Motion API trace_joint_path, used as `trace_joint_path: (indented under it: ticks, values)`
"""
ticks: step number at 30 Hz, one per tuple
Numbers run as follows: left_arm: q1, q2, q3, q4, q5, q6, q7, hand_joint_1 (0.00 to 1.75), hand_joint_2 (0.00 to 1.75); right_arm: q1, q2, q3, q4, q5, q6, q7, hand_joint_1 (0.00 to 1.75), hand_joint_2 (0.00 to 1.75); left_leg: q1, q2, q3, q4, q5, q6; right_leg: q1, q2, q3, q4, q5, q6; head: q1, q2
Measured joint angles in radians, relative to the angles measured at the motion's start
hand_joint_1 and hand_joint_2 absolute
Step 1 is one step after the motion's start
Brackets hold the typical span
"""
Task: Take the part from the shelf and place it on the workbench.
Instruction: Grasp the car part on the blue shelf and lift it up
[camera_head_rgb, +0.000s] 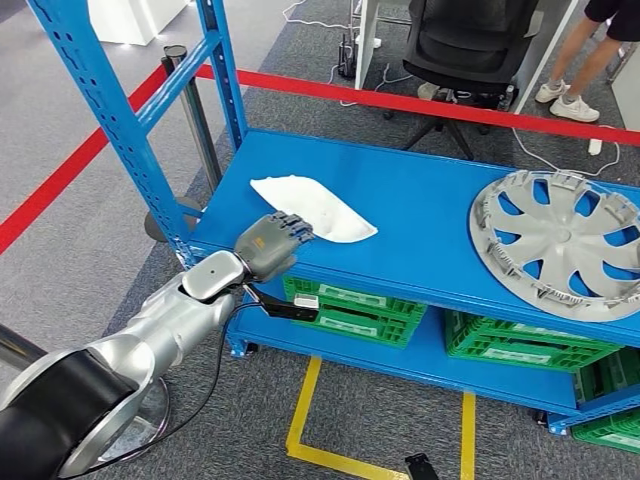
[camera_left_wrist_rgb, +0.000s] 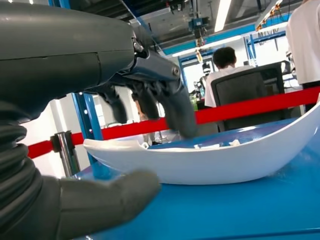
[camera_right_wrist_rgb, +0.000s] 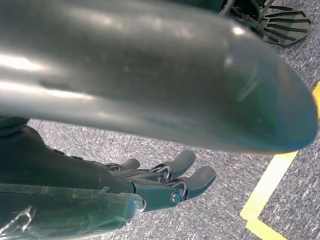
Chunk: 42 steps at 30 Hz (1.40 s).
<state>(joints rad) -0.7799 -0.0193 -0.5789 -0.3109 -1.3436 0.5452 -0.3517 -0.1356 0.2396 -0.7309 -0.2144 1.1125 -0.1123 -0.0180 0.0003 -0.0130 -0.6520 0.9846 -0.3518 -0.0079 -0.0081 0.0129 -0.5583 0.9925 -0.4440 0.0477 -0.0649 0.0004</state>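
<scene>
Item one, the white part (camera_head_rgb: 317, 208): we find it lying flat on the top board of the blue shelf (camera_head_rgb: 423, 215), toward nine o'clock of that board, a shallow curved shell with one pointed end toward three o'clock. Item two, the left hand (camera_head_rgb: 273, 244): in the head view we see it at the near edge of the shelf, at about seven o'clock of the part, its fingers (camera_head_rgb: 293, 226) reaching over the part's near rim, but the hand's back hides whether they touch it. The left wrist view settles more: there the fingers (camera_left_wrist_rgb: 177, 107) hang spread above the hollow of the part (camera_left_wrist_rgb: 211, 162), one tip reaching down to its far rim, though we cannot tell whether it touches, and the thumb (camera_left_wrist_rgb: 109, 202) lies low on the shelf surface beside its outer wall, so we record the hand as wide and holding nothing. Item three, the right hand (camera_right_wrist_rgb: 162, 182): its wrist view shows extended fingers over grey carpet with a yellow floor line (camera_right_wrist_rgb: 277, 175); a blurred grey thumb covers much of the frame, and nothing sits in the hand. Item four, a grey wheel cover (camera_head_rgb: 562, 240) at three o'clock on the same board, cut off by the frame edge. Item five, green crates (camera_head_rgb: 355, 310) on the lower board, partly hidden under the top one. Item six, a red barrier tape (camera_head_rgb: 423, 103) behind the shelf.
</scene>
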Motion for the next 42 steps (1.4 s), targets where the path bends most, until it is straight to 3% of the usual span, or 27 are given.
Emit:
trace_joint_path:
  ticks: [8, 20, 26, 42]
  values:
    - [-0.003, 0.000, -0.005, 0.000, 0.004, -0.006, 0.000, 1.44, 1.75, 0.000, 0.000, 0.000, 0.000, 0.000, -0.001, 0.000, 0.00, 0.00, 0.000, 0.000, 0.000, 0.000, 0.000, 0.000, 0.000, 0.000, 0.000, 0.000, 0.000, 0.000, 0.000, 0.000]
    - [-0.006, -0.001, -0.007, 0.000, 0.018, -0.012, 0.000, 1.50, 1.75, 0.000, 0.000, 0.000, 0.000, -0.002, -0.005, -0.001, 0.00, 0.00, 0.000, 0.000, 0.000, 0.000, 0.000, 0.000, 0.000, 0.000, 0.000, 0.000, 0.000, 0.000, 0.000, 0.000]
    - [-0.006, -0.004, -0.007, 0.000, 0.024, -0.014, 0.000, 1.75, 1.75, 0.000, 0.000, 0.000, 0.000, -0.007, -0.007, -0.002, 0.00, 0.00, 0.000, 0.000, 0.000, 0.000, 0.000, 0.000, 0.000, 0.000, 0.000, 0.000, 0.000, 0.000, 0.000, 0.000]
    - [-0.007, -0.006, -0.007, 0.000, 0.045, -0.089, -0.012, 1.75, 1.75, 0.005, 0.000, 0.000, 0.000, -0.020, -0.011, -0.008, 0.00, 0.00, 0.000, 0.000, 0.000, 0.000, 0.000, 0.000, 0.000, 0.000, 0.000, 0.000, 0.000, 0.000, 0.000, 0.000]
